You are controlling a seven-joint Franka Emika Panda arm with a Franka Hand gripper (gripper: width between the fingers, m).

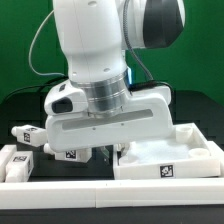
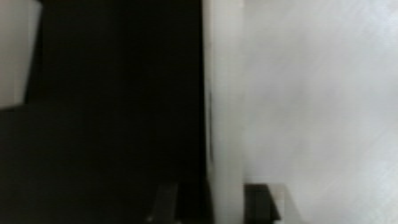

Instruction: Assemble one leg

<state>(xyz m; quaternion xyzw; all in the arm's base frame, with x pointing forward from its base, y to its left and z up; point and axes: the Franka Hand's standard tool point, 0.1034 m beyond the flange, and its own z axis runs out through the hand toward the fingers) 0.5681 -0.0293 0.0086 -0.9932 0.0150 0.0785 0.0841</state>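
My gripper (image 1: 102, 154) is low over the table, at the left edge of the large white tray-shaped part (image 1: 175, 150). In the wrist view the two dark fingertips (image 2: 267, 202) straddle that part's white edge (image 2: 302, 100), and the gripper (image 2: 222, 205) looks shut on it. One leg (image 1: 24, 134), a small white post with a tag, lies at the exterior view's left. A second leg (image 1: 62, 152) lies nearer the gripper. Neither leg is touched.
A long white L-shaped border piece (image 1: 50, 178) runs along the front and left of the table. The arm's big white body (image 1: 100, 60) hides the middle of the scene. The table (image 2: 89, 100) is black.
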